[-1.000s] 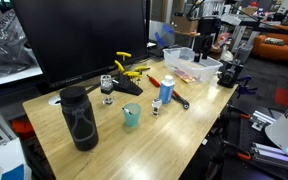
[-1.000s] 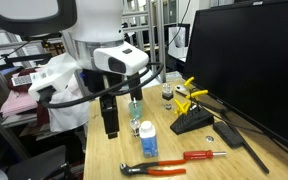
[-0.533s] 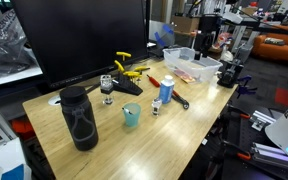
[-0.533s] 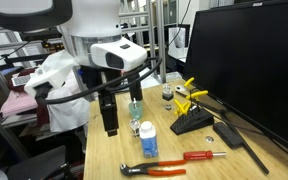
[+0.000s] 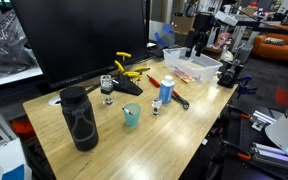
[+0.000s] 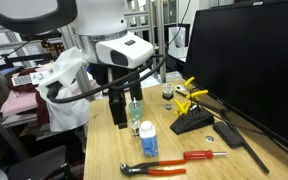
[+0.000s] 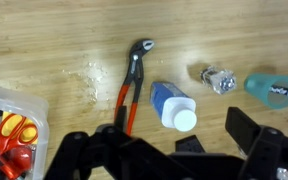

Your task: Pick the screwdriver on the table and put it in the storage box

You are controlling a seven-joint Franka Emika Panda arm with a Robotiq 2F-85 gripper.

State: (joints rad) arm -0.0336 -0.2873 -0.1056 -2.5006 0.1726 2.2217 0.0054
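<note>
The jaws of the gripper are spread wide with nothing between them. They hang above the worktop, in the air near the end where the storage box sits. In the wrist view only a corner of that box shows at the lower left. Inside it lie red-handled tools, one of which looks like a pair of scissors; the rest of the contents are cut off by the frame.

Below the jaws lie pliers with red grips. Beside them is a blue bottle with a white cap, then a small shiny object too small to identify. A teal cup comes last, and it holds a marker.

The screwdriver lies flat on the worktop, outside the box and well apart from the gripper. It does not show in the wrist view.

In an exterior view the box is seen whole, with a blur of red inside. Farther along that view stands a tall black cylinder.
</note>
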